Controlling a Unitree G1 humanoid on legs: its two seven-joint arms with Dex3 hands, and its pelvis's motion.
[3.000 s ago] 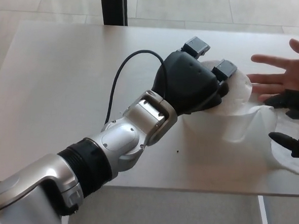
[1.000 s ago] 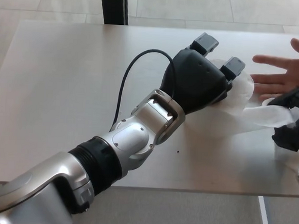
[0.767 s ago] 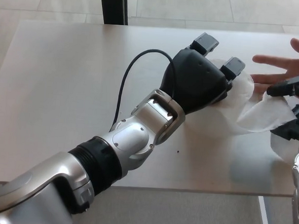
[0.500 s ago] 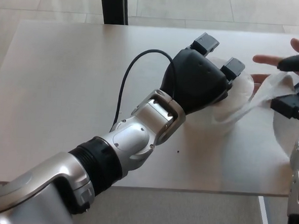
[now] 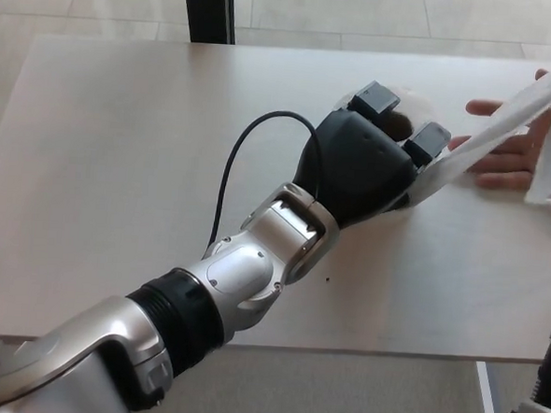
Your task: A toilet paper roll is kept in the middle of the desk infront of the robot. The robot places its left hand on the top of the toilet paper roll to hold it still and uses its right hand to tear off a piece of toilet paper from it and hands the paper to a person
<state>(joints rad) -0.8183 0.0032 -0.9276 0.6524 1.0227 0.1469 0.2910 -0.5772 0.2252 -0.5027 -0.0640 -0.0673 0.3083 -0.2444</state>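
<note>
We see the left hand [image 5: 367, 165] pressed flat over the toilet paper roll [image 5: 405, 110] mid-desk [image 5: 120, 141], fingers spread on top. A paper strip [image 5: 490, 135] stretches taut rightward over a person's open hand [image 5: 513, 146]. The right hand holds the strip's end at the right edge of the frame.

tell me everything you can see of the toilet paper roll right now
The toilet paper roll is white, soft-looking paper, mostly hidden under the black left hand, which presses down on its top on the pale desk. Part of its top and its dark core hole show between the fingers. A taut strip runs from under the hand up and right to the picture's edge, crossing a person's open hand.
</note>
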